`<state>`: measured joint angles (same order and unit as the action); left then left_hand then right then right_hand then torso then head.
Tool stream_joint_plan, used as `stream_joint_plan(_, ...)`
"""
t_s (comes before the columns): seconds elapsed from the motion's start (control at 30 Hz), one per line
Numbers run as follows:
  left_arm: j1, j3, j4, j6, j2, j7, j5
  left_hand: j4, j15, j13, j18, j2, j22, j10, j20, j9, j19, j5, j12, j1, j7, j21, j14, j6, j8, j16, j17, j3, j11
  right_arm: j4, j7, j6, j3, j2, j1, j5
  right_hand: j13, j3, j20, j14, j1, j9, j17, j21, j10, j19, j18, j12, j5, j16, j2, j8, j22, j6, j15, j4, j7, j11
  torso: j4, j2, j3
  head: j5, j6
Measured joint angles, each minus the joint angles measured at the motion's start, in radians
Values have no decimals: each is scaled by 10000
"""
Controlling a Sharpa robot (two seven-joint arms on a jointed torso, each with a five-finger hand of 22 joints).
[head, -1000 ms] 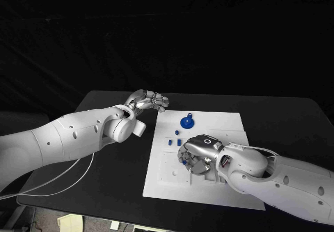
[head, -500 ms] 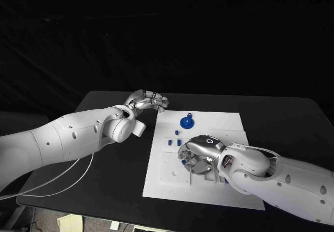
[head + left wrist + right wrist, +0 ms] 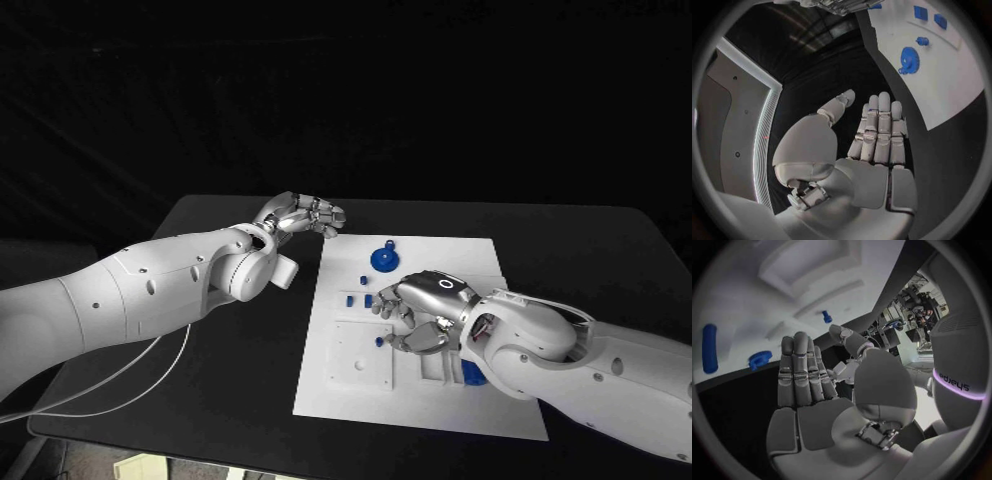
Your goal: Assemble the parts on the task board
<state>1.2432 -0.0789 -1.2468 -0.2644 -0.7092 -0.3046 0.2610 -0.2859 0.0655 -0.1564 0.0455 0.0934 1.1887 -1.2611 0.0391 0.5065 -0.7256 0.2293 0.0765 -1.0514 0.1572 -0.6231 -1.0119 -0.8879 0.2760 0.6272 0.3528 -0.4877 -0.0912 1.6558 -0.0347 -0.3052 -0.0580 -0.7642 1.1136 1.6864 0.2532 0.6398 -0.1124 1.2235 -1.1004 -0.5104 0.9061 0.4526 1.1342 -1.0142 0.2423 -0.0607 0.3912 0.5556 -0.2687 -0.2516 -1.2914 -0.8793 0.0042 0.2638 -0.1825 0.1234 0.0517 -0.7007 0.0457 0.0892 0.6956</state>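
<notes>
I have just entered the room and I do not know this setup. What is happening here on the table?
A two-armed robot is assembling small blue parts on a white board. The right robot hand hovers over the middle of the board, palm down, fingers apart, holding nothing. The left robot hand waits beside the board's far left corner, also empty. A blue gear lies on the far part of the board, with smaller blue pieces nearer the right hand.

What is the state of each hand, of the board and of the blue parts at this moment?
left hand: holds nothing, over the table's far side beside the task board.
right hand: over the board's middle; it holds nothing.
task board: lies flat on the black table.
blue gear: lies on the board's far part, untouched.
small blue parts: on the board near the right hand.
</notes>
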Motion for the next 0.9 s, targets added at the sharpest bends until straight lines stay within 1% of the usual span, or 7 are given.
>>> stream_joint_plan(0.13,-1,0,8,1,13,3,0,0,0,0,0,0,0,0,0,0,0,0,0,0,0,0,0,0,0,0,10,0,0,168,-14,17,177,-284,250,-130,-42,-68,-1,35,0,19,0,0,0,0,57,-38,39,0,0,0,-22,0,35,-15,0,0,0,3,0,-81,-104)
stream_joint_plan(0.23,-1,0,25,2,23,3,0,0,0,3,0,0,9,0,0,0,0,0,0,0,0,0,0,0,0,0,10,0,0,260,-20,125,469,-441,465,-343,-101,-123,35,185,0,42,27,38,0,-121,61,-49,39,59,0,0,-58,1,29,-70,0,0,-3,4,0,-176,-199)
stream_joint_plan(0.4,-5,-1,99,5,83,4,-1,0,0,8,0,0,8,0,0,1,0,0,0,0,0,0,0,0,0,0,19,0,0,274,-52,631,763,-689,1029,-967,-158,-139,90,220,0,58,81,79,-33,-204,60,-49,39,139,0,0,-91,-35,-4,-85,37,-35,-5,4,1,-326,-349)
stream_joint_plan(0.57,-5,-2,164,10,139,4,-2,0,0,8,0,0,8,0,0,1,0,0,0,0,0,38,0,0,0,0,19,0,0,36,-147,1457,760,-1138,1615,-1360,-279,-412,162,367,0,94,195,214,-71,-346,58,-49,-1,320,0,0,-168,-59,22,-44,95,-71,-4,13,1,-445,-464)
stream_joint_plan(0.7,-5,-2,193,12,146,4,-2,0,0,7,-1,0,8,0,0,1,0,0,0,0,0,38,0,0,0,0,28,0,0,-153,-307,2017,761,-1487,1711,-1413,-394,-802,163,380,208,120,279,235,-255,-349,58,-49,116,382,-90,0,-168,-41,11,-4,116,-72,-4,21,-1,-493,-509)
stream_joint_plan(0.8,-6,-2,223,13,149,4,-2,0,0,7,-1,0,7,0,0,2,0,0,0,0,0,38,0,0,0,0,28,0,0,-146,-423,2296,642,-1699,1704,-1356,-479,-1055,164,353,270,136,338,235,-603,-349,127,-49,116,438,-76,0,-168,-104,38,28,250,30,-7,24,-12,-500,-528)
stream_joint_plan(0.9,-8,-3,224,13,152,4,-3,0,0,7,0,0,7,0,0,2,0,0,0,0,0,38,0,0,0,0,33,0,0,-99,-523,2468,407,-1881,1702,-1274,-526,-1209,179,338,320,154,371,235,-677,-364,184,-49,113,438,-127,0,-166,-3,53,18,323,70,-8,23,-11,-500,-539)
